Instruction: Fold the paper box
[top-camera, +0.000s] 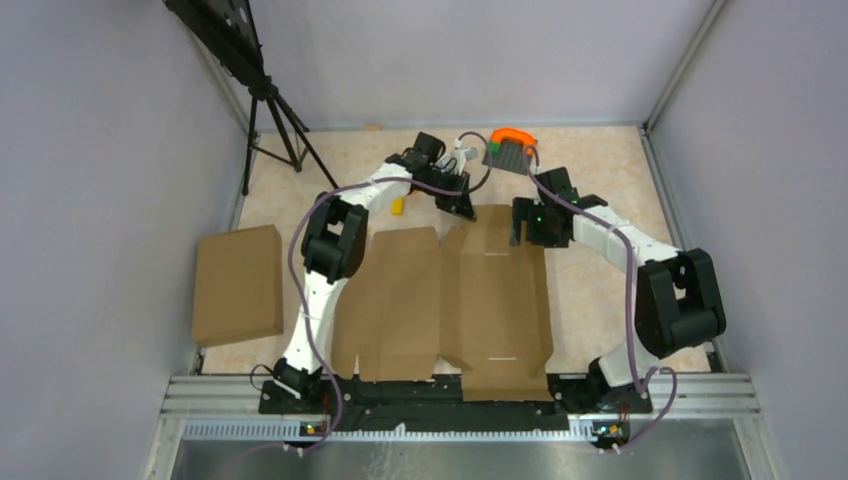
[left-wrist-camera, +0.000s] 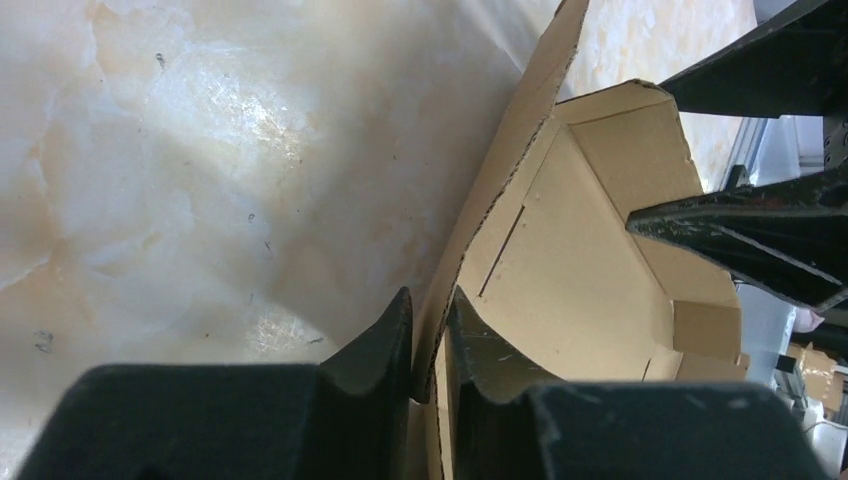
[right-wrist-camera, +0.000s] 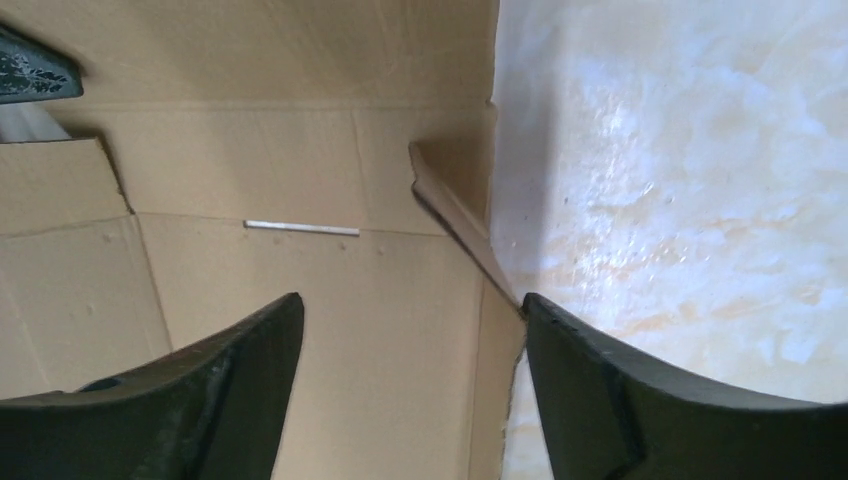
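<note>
Between the nearly closed jaws of the left gripper (left-wrist-camera: 430, 335) stands a flap (left-wrist-camera: 525, 120) of the paper box (top-camera: 450, 300), pinched by its edge and tipped up from the far end of the sheet. The rest of the sheet lies almost flat on the table (top-camera: 610, 190), with its right-hand panel running lengthwise from those jaws back toward the arm bases. The right gripper (right-wrist-camera: 412, 305) hangs just beside it, jaws spread wide and empty, straddling the sheet's right edge. One finger is over cardboard, the other over bare table, and a small side tab (right-wrist-camera: 455, 215) is half raised between them. The next fold probably hinges on the crease below the left jaws; the right arm is nearer the tab. Only the left wrist view shows the pinch, which the wrist hides from overhead. Only the overhead view shows the whole sheet and a second brown box (top-camera: 238, 285) well off beyond the left arm.
</note>
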